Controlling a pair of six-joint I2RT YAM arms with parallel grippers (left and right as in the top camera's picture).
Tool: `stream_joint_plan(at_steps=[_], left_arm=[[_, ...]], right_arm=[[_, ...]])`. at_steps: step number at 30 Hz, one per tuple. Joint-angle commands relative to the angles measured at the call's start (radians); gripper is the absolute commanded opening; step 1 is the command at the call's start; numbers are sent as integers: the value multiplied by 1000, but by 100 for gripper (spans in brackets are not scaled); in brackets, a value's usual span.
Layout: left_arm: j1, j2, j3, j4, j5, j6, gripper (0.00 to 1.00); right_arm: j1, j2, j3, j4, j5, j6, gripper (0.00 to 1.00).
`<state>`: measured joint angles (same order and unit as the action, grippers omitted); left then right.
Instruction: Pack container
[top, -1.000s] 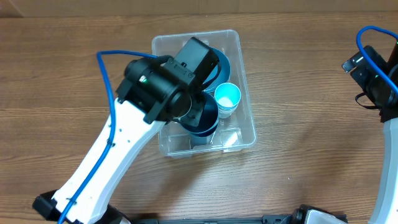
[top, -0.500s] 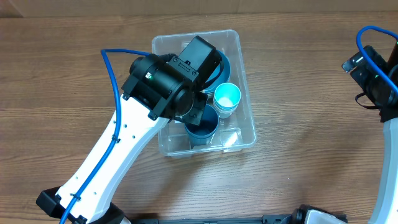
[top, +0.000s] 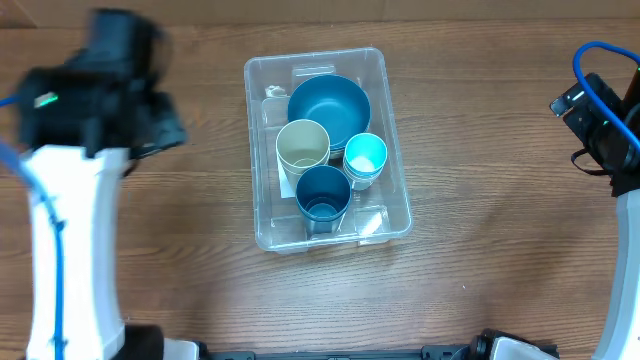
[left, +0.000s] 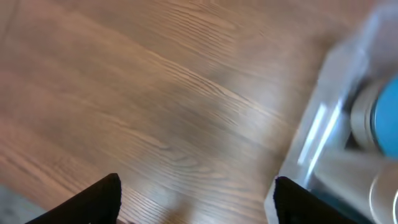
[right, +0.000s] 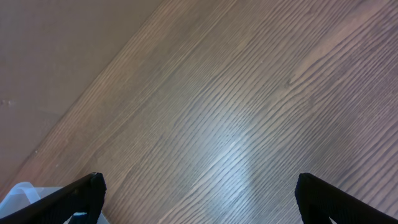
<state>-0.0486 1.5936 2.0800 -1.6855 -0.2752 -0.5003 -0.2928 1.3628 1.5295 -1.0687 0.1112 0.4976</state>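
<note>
The container (top: 256, 190), a clear rectangular bin, stands mid-table. Inside it are a blue bowl (top: 329, 104), a cream cup (top: 303, 145), a dark blue cup (top: 323, 195) and a light blue cup (top: 365, 155). My left arm (top: 100, 95) is blurred, well left of the bin. In the left wrist view my left gripper (left: 196, 186) is open over bare wood, with the container (left: 314, 130) at the right edge. My right gripper (right: 199, 186) is open over bare wood too, and a corner of the container (right: 17, 194) shows at the bottom left.
The wooden table (top: 480, 250) stretches all round the bin. My right arm (top: 605, 125), with its blue cable, stays at the far right edge. A brown wall or board runs along the table's far side.
My left gripper opened and let go of the dark blue cup, which stays upright in the bin. The left arm swung away to the left. The right arm has not moved.
</note>
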Motion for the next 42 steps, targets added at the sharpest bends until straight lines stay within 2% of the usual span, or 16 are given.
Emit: stream_joint_plan(at_steps=[1,10,15,20,23,26,30,31,34,42], left_arm=[[95,-84,4,-4,89,-9,100],[99,-77,4,-4,89,-9,100],[99,-77,4,-4,89,-9,100],[99,-77,4,-4,89,-9,100],[99,-77,4,-4,89,-9,100],[99,-77,4,-4,89,-9,100],[99,-77,4,-4,89,-9,100],[99,-77,4,-4,89,-9,100],[99,-77,4,-4,89,-9,100],[99,-77,4,-4,89,-9,100]], right_arm=[[0,-4,10,4,11,5,100],[33,-43,9,3,11,5,100],[150,-275,9,4,11,5,100],[169,-527,-27,-11,72,0,100],[169,-632,-106,19,19,-147,100],[168,-766,-297,118,-98,-303,100],[168,-944,-610,137,-122,-304,100],[168,-1014,-735,155,-132,-305,100],[169,-1135,-939,216,-164,-304,100],[168,-1354,-1253,309,-211,-304,100]])
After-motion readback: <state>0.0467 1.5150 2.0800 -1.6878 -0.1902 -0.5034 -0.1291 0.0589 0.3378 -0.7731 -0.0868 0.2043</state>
